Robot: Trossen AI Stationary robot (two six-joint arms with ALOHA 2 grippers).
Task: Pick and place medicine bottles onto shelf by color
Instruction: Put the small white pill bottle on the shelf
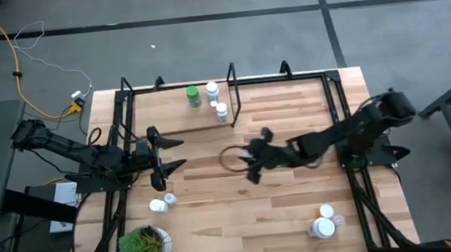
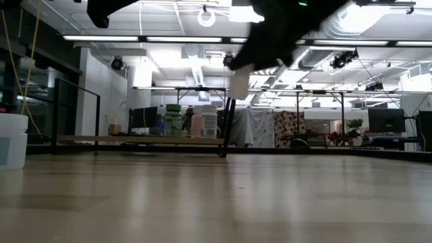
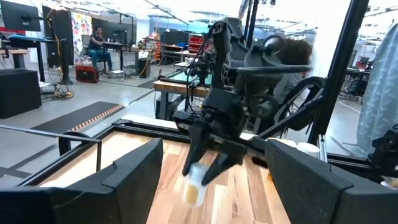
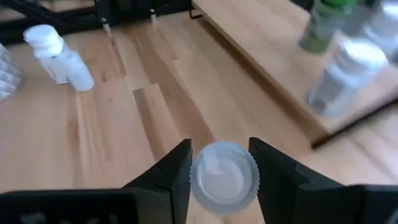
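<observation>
- A white-capped bottle (image 4: 225,177) is clamped between the right gripper (image 1: 256,163) fingers, above the table.
- Four bottles, one green bottle (image 1: 194,96), are held on the shelf (image 1: 178,114).
- The left gripper (image 1: 162,158) is held open, empty.

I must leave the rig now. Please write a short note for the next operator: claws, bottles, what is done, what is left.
Right claw: shut on a white bottle, carried above the table centre.
Left claw: open, empty, waiting at the table's left.
Shelf: holds a green bottle and three white bottles.
Left on the table: white bottles near the plant and at the front right.
Next, probably: place the held bottle on the shelf.
</observation>
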